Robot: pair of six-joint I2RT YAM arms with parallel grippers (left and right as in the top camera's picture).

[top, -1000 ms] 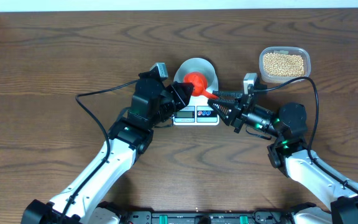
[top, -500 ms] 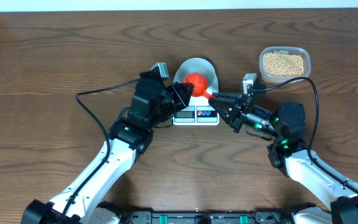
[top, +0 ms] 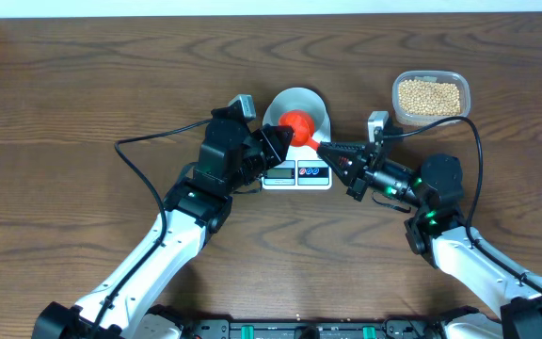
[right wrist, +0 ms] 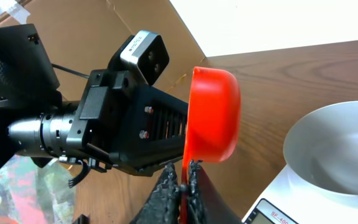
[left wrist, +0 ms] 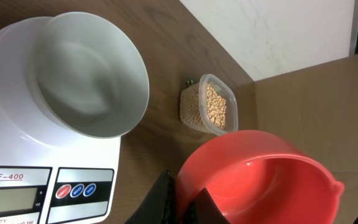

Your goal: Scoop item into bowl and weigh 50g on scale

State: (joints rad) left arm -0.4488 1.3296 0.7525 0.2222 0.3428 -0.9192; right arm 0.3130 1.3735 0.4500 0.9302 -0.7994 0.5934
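The empty pale bowl (top: 304, 102) sits on the white scale (top: 296, 175) at the table's middle. An empty red scoop (top: 296, 122) hangs just above the bowl's front edge. My left gripper (top: 278, 141) is shut on the scoop's rim. My right gripper (top: 324, 147) is shut on its thin handle. The left wrist view shows the bowl (left wrist: 92, 81), the scale (left wrist: 17, 186), the scoop (left wrist: 260, 180) and my left fingers (left wrist: 185, 199). The right wrist view shows the scoop (right wrist: 213, 115) in my right fingers (right wrist: 182, 186). The beans (top: 429, 96) lie in a clear tub.
The clear plastic tub (top: 465, 94) stands at the back right, apart from the scale; it also shows in the left wrist view (left wrist: 188, 109). Both arms reach in from the front and meet at the scale. A cardboard wall (left wrist: 303, 93) stands on each side.
My right gripper's fingers have drawn together onto the scoop's handle. The left gripper, scoop, bowl and scale have stayed in place.
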